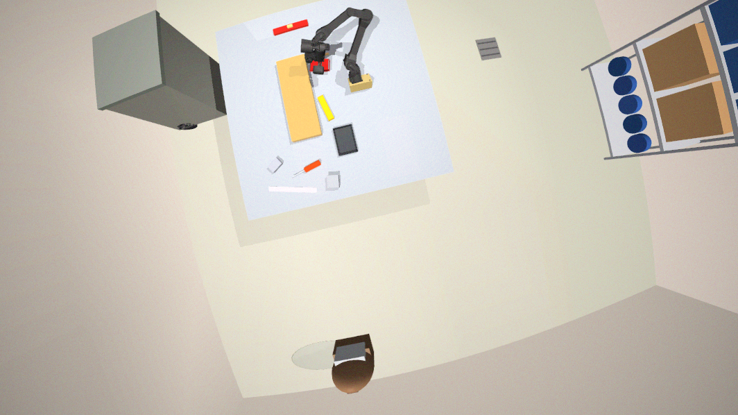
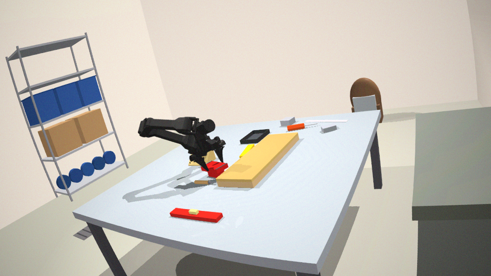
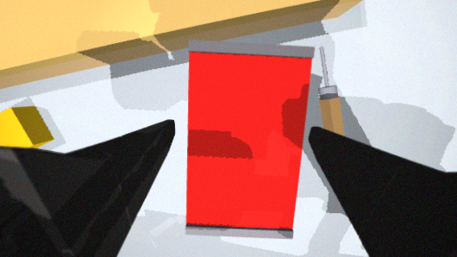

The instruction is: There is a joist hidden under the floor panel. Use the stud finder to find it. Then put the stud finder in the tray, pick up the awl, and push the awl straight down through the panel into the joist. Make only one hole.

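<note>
The red stud finder [image 1: 327, 64] [image 2: 218, 170] [image 3: 241, 182] stands on the table beside the near end of the tan floor panel [image 1: 295, 107] [image 2: 270, 153] [image 3: 73, 9]. My gripper [image 2: 215, 166] [image 3: 242, 129] is open, pointing down, with one finger on either side of the stud finder in the wrist view. The gap to each finger is small. The awl [image 2: 201, 182] [image 3: 331, 113], with a wooden handle and thin metal shaft, lies beside the stud finder, close to the right finger in the wrist view. The black tray [image 1: 336, 141] [image 2: 249, 142] holds nothing visible. The joist is hidden.
A yellow block [image 1: 325, 107] [image 2: 246, 151] [image 3: 13, 126] lies beside the panel. A red level [image 1: 299, 26] [image 2: 206, 215] lies at one end of the table. An orange-handled screwdriver [image 1: 311, 166] [image 2: 295, 127], grey blocks and a white strip [image 1: 292, 189] lie past the tray.
</note>
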